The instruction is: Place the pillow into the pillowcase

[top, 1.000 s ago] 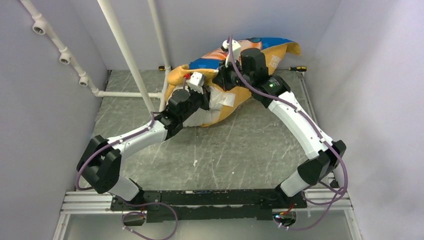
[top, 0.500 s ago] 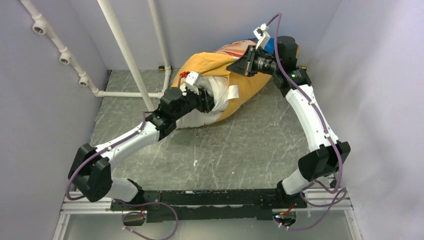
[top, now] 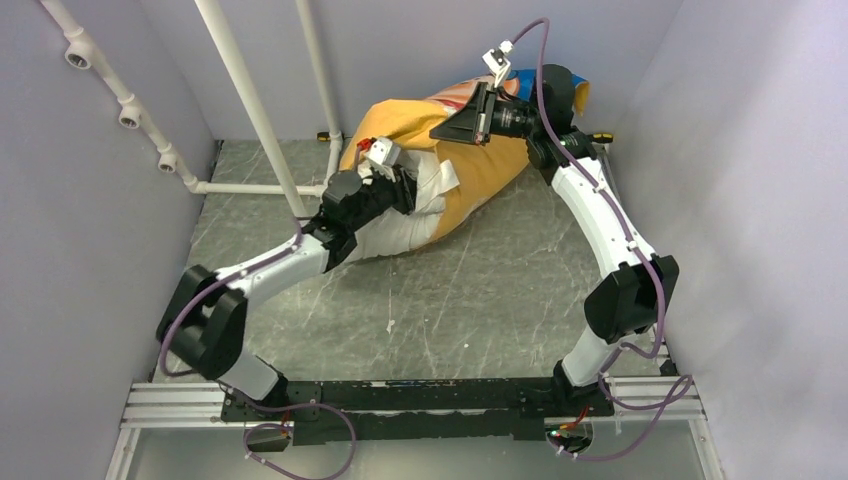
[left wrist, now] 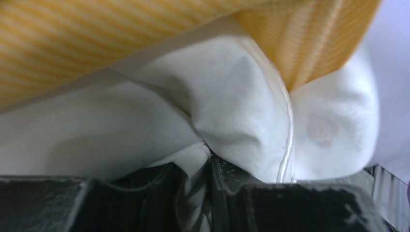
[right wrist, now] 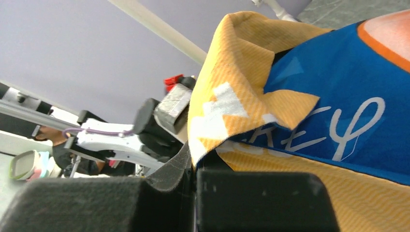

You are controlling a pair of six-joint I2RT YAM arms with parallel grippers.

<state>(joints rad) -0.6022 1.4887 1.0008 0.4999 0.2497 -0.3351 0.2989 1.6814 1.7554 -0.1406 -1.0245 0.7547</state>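
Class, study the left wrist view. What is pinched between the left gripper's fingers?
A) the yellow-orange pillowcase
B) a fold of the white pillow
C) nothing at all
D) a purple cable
B: in the left wrist view a fold of the pillow runs down between the part-open fingers of the left gripper, while the striped pillowcase lies above it, outside the fingers.

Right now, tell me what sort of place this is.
Probably a lab test booth, not a home: plain lilac walls box in a grey stone-patterned table, a white pipe frame stands back left, and the left arm and right arm are bolted to a metal rail.
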